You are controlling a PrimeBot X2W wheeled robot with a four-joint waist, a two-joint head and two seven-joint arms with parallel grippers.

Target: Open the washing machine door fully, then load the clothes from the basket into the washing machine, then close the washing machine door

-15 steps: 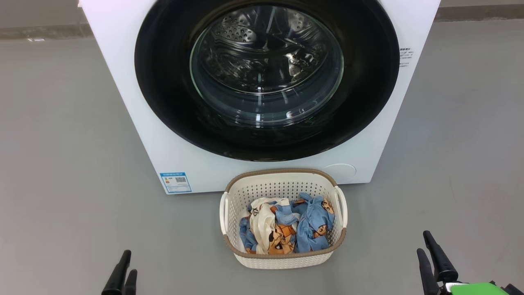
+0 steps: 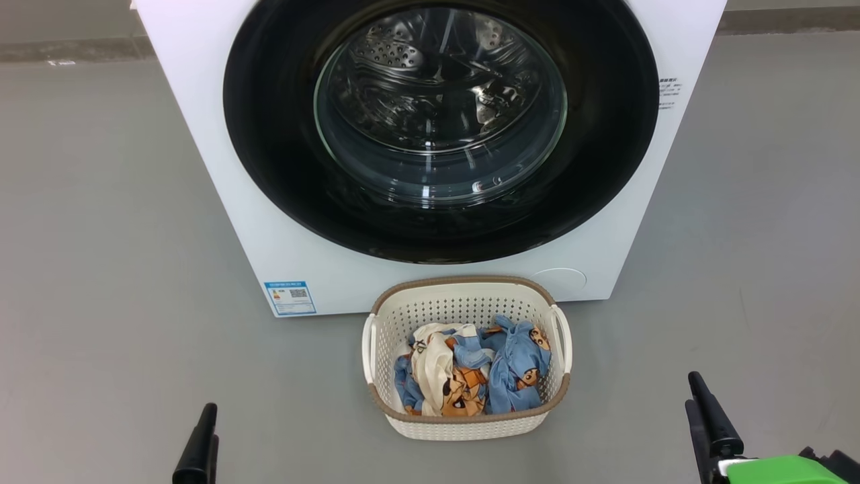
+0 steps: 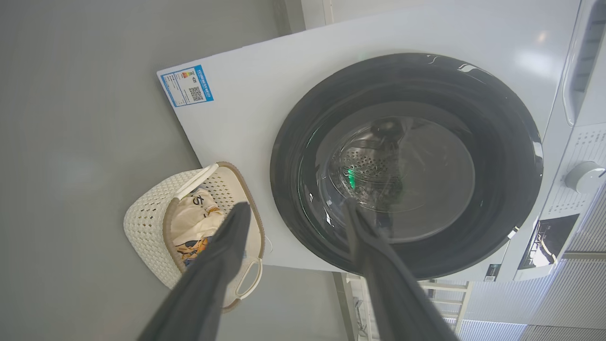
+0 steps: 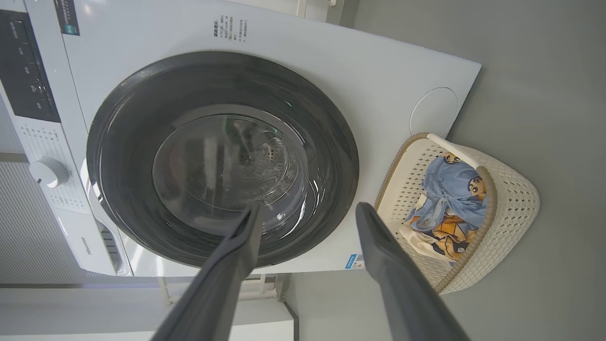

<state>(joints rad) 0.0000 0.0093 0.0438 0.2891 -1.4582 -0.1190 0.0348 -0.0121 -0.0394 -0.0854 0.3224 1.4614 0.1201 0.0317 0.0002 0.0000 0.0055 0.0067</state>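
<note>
Head view, grey floor (image 2: 101, 202), left end effector (image 3: 296, 206) apart, right end effector (image 4: 307, 207) apart

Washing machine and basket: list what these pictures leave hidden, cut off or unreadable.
- Washing machine: top cut off by the head view's upper edge.
- Blue label sticker: print too small, every view.
- Clothes: lower layers hidden by upper garments and the basket wall; count unclear.
- Drum behind the washing machine door: reflections blur it, wrist views.
</note>
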